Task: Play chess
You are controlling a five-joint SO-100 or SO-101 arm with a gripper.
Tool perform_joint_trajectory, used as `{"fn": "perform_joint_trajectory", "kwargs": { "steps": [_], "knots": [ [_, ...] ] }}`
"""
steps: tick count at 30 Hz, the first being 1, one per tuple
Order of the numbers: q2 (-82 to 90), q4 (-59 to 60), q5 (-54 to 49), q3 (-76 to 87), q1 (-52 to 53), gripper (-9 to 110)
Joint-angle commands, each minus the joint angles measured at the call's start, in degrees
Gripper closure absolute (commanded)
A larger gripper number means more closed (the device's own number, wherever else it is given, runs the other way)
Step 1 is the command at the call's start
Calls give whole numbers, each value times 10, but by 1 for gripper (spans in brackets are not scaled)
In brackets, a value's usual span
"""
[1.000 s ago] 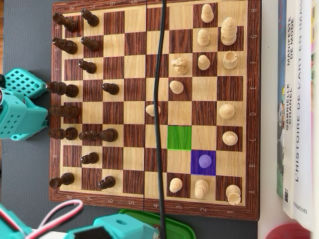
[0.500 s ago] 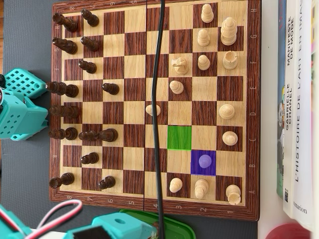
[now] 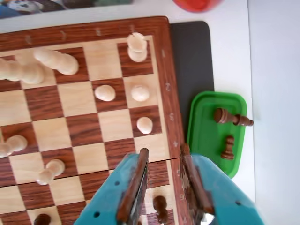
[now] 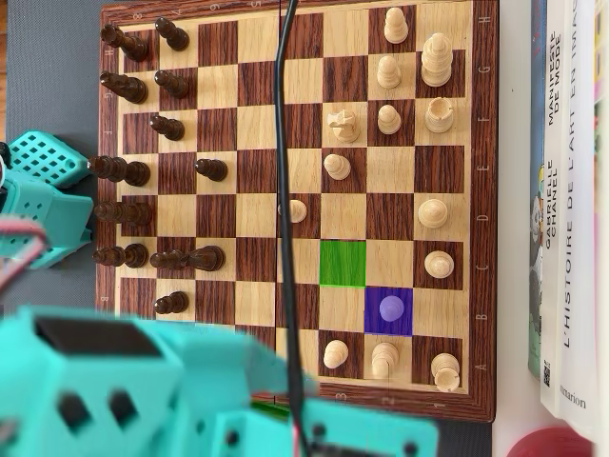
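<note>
Wooden chessboard (image 4: 243, 90), dark pieces (image 4: 124, 171) left, pale pieces (image 4: 433, 211) right, overhead view

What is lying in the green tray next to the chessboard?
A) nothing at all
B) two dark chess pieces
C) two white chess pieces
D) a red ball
B: the wrist view shows the green tray beside the chessboard holding two dark chess pieces, one lying near the top and one lower down.
</note>
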Motion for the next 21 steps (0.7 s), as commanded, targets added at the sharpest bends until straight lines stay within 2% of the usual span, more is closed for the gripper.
{"fn": "perform_joint_trajectory", "kwargs": {
  "steps": [1,7,21],
  "knots": [
    [47,-3,26,15,-33,90],
    [49,-4,46,40,-79,90],
    [-88,-34,40,-46,-74,90]
  ]
}}
